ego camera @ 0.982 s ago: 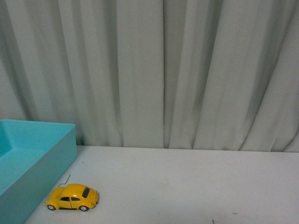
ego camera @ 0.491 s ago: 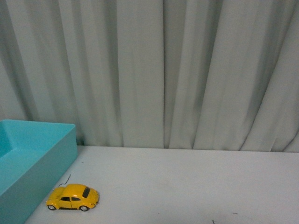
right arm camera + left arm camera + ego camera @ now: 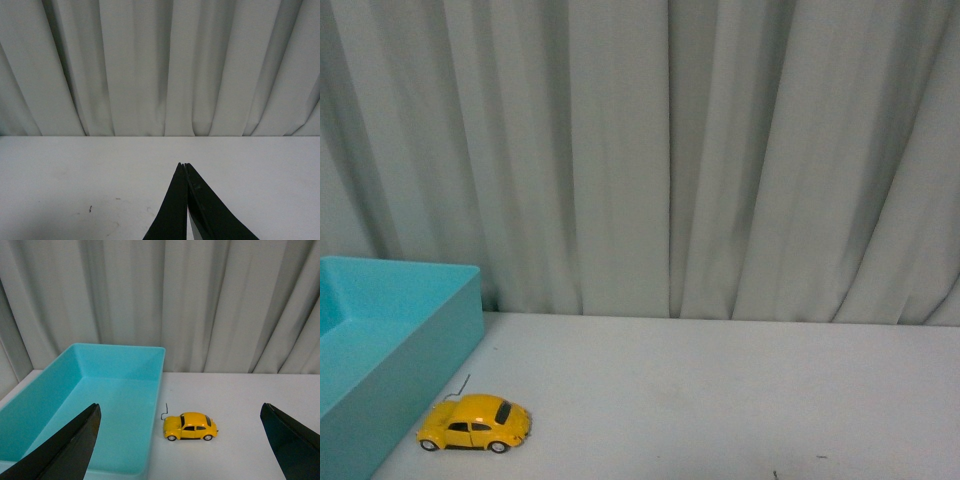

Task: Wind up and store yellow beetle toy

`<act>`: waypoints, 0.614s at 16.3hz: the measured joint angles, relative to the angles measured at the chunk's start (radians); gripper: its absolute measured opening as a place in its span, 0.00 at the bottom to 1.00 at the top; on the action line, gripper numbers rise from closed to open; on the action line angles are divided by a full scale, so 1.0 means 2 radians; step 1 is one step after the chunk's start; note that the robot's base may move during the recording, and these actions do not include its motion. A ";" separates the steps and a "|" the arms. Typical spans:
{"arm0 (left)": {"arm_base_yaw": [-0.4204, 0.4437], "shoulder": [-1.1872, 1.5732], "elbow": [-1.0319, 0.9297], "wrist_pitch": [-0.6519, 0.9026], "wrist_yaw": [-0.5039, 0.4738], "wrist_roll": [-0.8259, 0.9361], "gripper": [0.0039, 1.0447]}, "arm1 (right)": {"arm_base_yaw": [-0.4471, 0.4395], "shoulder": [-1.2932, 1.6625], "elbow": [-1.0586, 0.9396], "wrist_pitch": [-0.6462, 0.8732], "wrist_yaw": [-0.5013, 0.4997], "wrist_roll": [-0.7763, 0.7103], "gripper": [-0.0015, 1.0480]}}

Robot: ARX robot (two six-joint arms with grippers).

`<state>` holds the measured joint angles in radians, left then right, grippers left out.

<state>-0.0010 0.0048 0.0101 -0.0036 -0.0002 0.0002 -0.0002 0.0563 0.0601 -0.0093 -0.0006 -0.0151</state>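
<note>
The yellow beetle toy [image 3: 474,423] stands on its wheels on the white table, close beside the turquoise bin [image 3: 390,350]. A thin dark wire pokes up just behind it. In the left wrist view the toy [image 3: 190,425] sits between my two wide-spread black fingers, some way ahead of them, next to the bin [image 3: 155,390]. My left gripper [image 3: 180,412] is open and empty. My right gripper [image 3: 184,164] is shut and empty, its tips over bare table. Neither gripper shows in the front view.
A grey curtain [image 3: 670,150] hangs along the back edge of the table. The white tabletop [image 3: 740,390] stretches to the right of the toy. Small dark specks [image 3: 90,208] mark the surface in the right wrist view.
The toy has not moved in the front view; nothing visibly changed.
</note>
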 joint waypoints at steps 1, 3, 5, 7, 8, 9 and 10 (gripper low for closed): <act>0.000 0.000 0.000 0.000 0.000 0.000 0.94 | 0.000 -0.003 -0.003 0.000 0.000 0.000 0.02; 0.000 0.000 0.000 0.000 0.000 0.000 0.94 | 0.000 -0.008 -0.006 0.002 0.000 0.000 0.02; 0.000 0.000 0.000 0.000 0.000 0.000 0.94 | 0.000 -0.024 -0.025 0.001 0.001 0.000 0.02; 0.000 0.000 0.000 0.000 0.000 0.000 0.94 | 0.000 -0.027 -0.025 0.002 0.001 0.000 0.02; 0.000 0.000 0.000 0.000 0.000 0.000 0.94 | 0.000 -0.026 -0.025 0.003 0.000 0.000 0.02; 0.000 0.000 0.000 0.000 0.000 0.000 0.94 | 0.000 -0.026 -0.025 0.002 0.000 0.000 0.02; 0.000 0.000 0.000 0.000 0.000 0.000 0.94 | 0.000 -0.027 -0.025 0.003 0.001 0.000 0.05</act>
<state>-0.0010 0.0048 0.0101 -0.0040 -0.0002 0.0002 -0.0002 0.0032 0.0109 -0.0040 0.0006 -0.0151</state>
